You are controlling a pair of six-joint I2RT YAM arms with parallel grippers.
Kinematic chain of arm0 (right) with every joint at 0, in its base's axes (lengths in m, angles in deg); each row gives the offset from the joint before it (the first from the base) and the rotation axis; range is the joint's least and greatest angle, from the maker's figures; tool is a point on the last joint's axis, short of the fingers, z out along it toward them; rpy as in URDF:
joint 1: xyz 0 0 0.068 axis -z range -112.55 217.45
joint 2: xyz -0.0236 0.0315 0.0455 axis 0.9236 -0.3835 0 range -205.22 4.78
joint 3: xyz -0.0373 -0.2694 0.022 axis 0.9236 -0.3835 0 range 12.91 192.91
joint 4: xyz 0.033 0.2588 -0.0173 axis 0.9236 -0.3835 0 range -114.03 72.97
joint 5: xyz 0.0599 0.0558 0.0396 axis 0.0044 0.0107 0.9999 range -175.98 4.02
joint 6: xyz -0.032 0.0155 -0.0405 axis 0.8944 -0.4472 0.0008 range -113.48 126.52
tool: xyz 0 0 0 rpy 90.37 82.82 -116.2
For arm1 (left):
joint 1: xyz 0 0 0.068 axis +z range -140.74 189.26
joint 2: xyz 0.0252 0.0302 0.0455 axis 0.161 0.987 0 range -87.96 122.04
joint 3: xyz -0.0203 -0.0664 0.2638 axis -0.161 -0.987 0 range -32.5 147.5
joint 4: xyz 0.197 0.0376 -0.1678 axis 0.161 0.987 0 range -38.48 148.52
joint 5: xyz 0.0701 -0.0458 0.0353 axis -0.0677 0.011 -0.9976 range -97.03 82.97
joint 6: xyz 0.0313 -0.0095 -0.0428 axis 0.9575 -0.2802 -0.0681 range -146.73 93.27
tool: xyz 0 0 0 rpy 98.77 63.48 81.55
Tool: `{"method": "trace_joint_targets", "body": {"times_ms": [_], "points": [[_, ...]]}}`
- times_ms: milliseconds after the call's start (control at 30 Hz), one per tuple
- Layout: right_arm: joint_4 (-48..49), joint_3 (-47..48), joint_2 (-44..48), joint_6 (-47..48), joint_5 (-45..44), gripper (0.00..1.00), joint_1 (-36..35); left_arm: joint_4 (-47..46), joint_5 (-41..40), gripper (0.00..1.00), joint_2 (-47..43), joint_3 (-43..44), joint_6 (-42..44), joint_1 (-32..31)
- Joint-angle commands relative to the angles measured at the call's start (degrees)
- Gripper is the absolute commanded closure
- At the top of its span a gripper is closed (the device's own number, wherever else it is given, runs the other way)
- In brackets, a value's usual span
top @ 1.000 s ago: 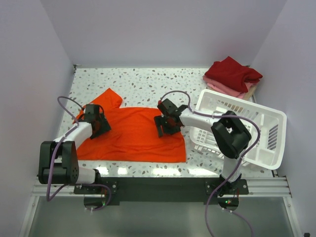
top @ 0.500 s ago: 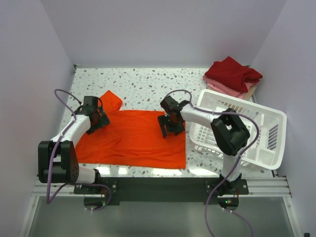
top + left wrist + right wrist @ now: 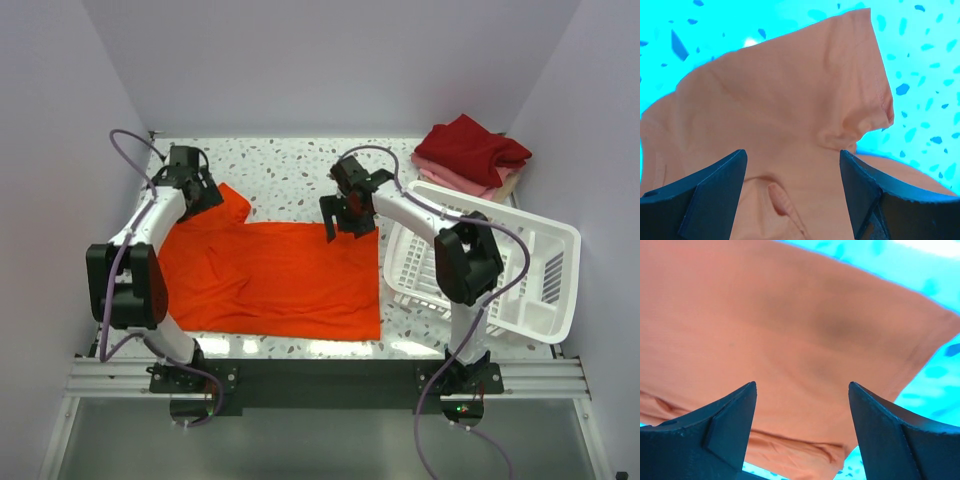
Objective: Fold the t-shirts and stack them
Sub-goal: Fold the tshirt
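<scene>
The left gripper (image 3: 200,188) is seen with its jaws spread wide, nothing being held between them; in the left wrist view its 2 dark fingers (image 3: 710,195) are set apart over the cloth, and whether the tips touch it cannot be told. Just beyond them, a short sleeve (image 3: 840,90) of the orange-red t-shirt (image 3: 270,275) is seen lying creased on the speckled table (image 3: 290,165). The right gripper (image 3: 348,222) is likewise spread and empty, its 2 fingers (image 3: 725,425) being held over the shirt's far right corner, where a straight hem is shown running to the cloth's edge. In the top view the orange-red t-shirt is spread flat across the near middle of the table, with the left gripper placed at its 11 o'clock corner and the right gripper at its 1 o'clock corner. At 3 o'clock of the shirt, just beside its right edge, a white lattice basket (image 3: 545,250) is found, and the right arm is stretched past its left rim. At 12 o'clock of the basket, in the far right corner of the table, 3 folded shirts are stacked: a dark red shirt (image 3: 470,145) on top, a pink shirt (image 3: 450,178) beneath it, and a beige shirt (image 3: 508,185) lowest, only its edge being shown.
</scene>
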Motion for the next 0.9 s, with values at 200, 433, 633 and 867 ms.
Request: {"method": "trace_joint_targets", "body": {"times_ms": [200, 433, 633, 867], "points": [[-5.13, 8.37, -4.84, -2.52, -1.87, 0.24, 8.85, -2.19, -2.52, 0.21, 12.26, 12.35, 3.54, -4.51], [-4.6, 12.15, -9.5, -2.79, -4.76, 0.28, 11.75, -1.93, -2.25, 0.21, 20.18, 22.09, 4.07, -5.74], [-7.32, 15.14, -12.84, -3.93, -8.89, 0.32, 12.99, -0.87, -2.17, 0.21, 24.93, 27.56, 4.59, -5.74], [-9.34, 15.94, -15.39, -4.54, -9.34, 0.39, 13.43, 0.09, -1.99, 0.21, 28.71, 32.04, 5.21, -5.74]]}}
